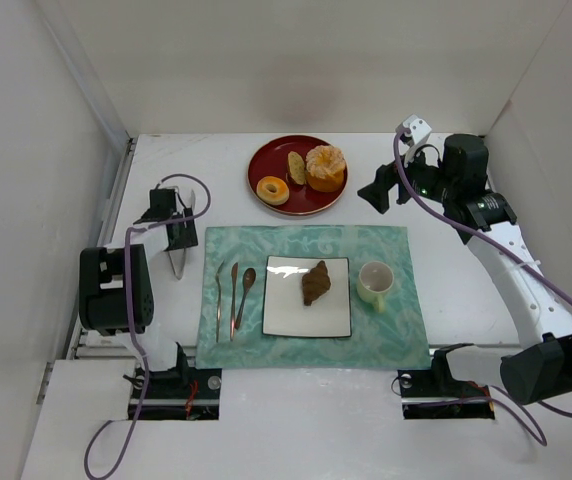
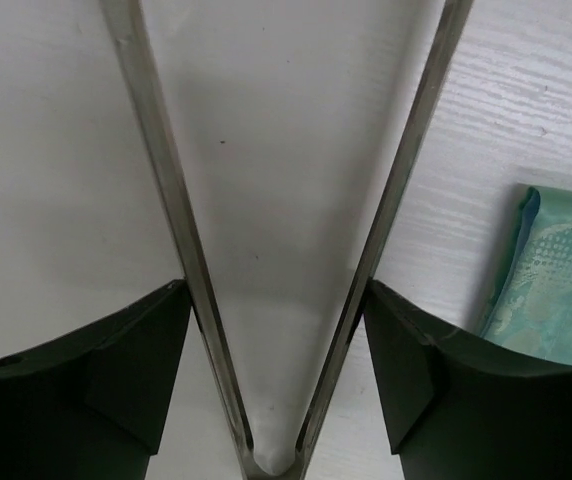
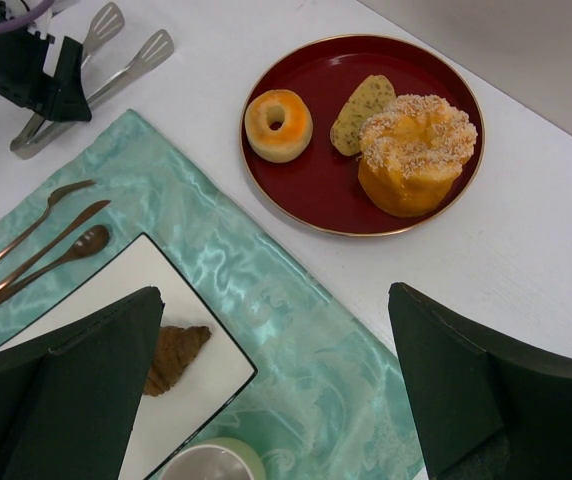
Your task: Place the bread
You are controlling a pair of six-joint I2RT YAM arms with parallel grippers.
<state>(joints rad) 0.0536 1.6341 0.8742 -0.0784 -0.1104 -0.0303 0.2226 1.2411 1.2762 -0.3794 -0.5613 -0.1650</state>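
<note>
The bread (image 1: 315, 283), a dark brown croissant, lies on the white square plate (image 1: 284, 315) in the middle of the teal mat; its tip also shows as the bread (image 3: 174, 357) beside my right gripper's left finger. My left gripper (image 1: 173, 235) sits low over the table left of the mat. Metal tongs (image 2: 166, 180) spread in a V between its fingers, and both fingers (image 2: 396, 340) touch the tong arms. The tong tips (image 1: 177, 268) rest on the table. My right gripper (image 3: 274, 295) hangs high at the back right, open wide and holding nothing.
A red plate (image 1: 311, 203) at the back holds a ring doughnut (image 1: 273, 190), a pale oval bread (image 1: 296, 167) and a coconut bun (image 1: 326, 167). A green cup (image 1: 375, 284) stands right of the white plate. Three pieces of cutlery (image 1: 234, 295) lie on the mat (image 1: 386, 335) to its left.
</note>
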